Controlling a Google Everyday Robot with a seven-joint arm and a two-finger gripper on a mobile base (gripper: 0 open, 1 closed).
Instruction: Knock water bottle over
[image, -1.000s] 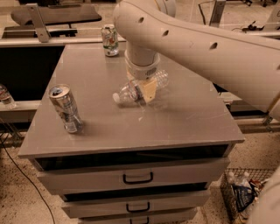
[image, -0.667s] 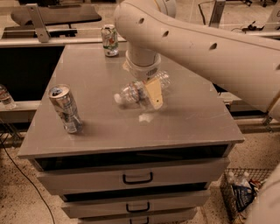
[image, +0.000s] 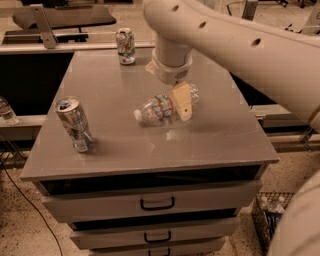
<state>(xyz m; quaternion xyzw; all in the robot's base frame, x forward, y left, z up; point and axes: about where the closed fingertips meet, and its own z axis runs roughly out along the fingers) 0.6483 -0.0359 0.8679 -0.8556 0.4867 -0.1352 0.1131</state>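
Observation:
The water bottle is clear ribbed plastic with a white cap and a white-and-red label band. It lies on its side near the middle of the grey cabinet top, cap pointing left toward me. My gripper hangs from the cream arm right over the bottle's bottom half, with its tan tip crossing in front of the bottle. The bottle's far end is partly hidden behind it.
A silver drink can stands tilted at the front left of the cabinet top. A green-and-white printed can stands at the back edge. Drawers are below. A wire basket sits on the floor at right.
The bottle stays on its side and has shifted only slightly. My gripper has moved a little to the right along the bottle.

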